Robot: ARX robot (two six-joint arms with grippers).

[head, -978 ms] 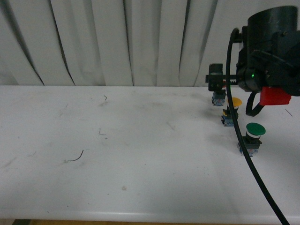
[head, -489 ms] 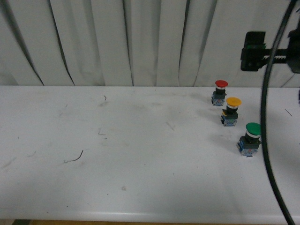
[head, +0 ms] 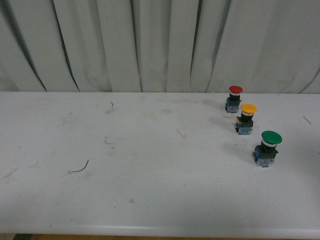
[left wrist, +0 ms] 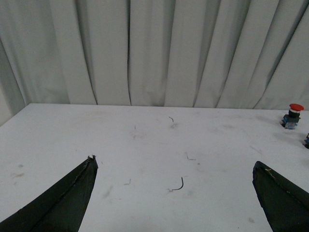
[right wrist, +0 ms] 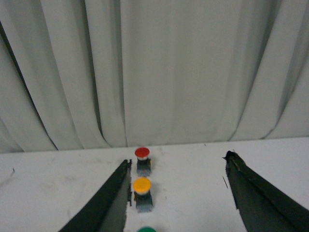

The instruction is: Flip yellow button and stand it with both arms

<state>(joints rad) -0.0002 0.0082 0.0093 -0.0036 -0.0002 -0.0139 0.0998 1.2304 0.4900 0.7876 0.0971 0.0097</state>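
White desk [head: 150, 165] carrying yellow button [head: 245, 118], standing upright between red button [head: 234, 98] and green button [head: 267, 147]; both arms' fingers [left wrist: 72, 193] [right wrist: 251, 188] spreading open, gripping nothing.

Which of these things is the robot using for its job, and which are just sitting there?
For the job:
- yellow button, standing cap-up
- left gripper, fingers wide open, holding nothing
- right gripper, fingers wide open, holding nothing

Just lying about:
- red button
- green button
- bent wire scrap
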